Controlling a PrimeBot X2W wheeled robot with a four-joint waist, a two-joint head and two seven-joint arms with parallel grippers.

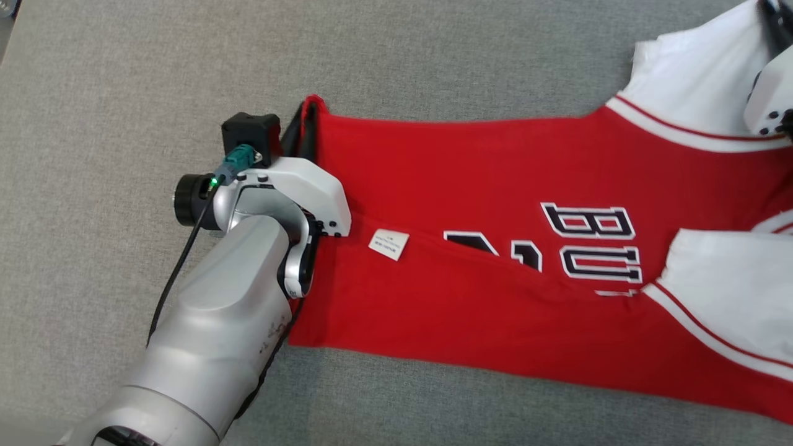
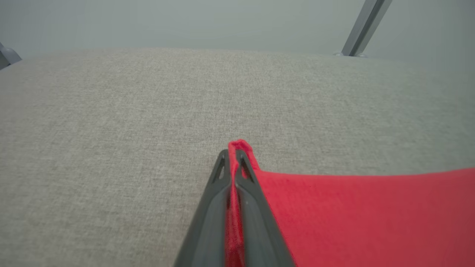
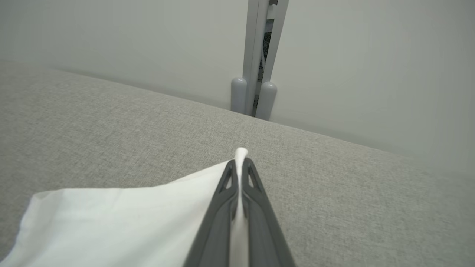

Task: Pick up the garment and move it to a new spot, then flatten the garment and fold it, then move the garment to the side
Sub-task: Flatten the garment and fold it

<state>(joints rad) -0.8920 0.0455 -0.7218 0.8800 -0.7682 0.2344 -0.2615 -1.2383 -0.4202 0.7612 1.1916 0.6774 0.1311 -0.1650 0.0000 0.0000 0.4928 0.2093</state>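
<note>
Head view: the red-and-white garment point(image 1: 495, 186) lies spread across the grey cloth table point(image 1: 124, 93). At one end the left gripper point(image 2: 232, 152) pinches its red hem corner, while the right gripper point(image 3: 240, 162) pinches a white edge.

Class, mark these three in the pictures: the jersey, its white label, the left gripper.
jersey point(image 1: 471, 167), head view, plain red cloth of its body.
white label point(image 1: 388, 244), head view, its middle.
left gripper point(image 2: 232, 155), left wrist view, between its fingertips, shut on the jersey's red edge.
</note>
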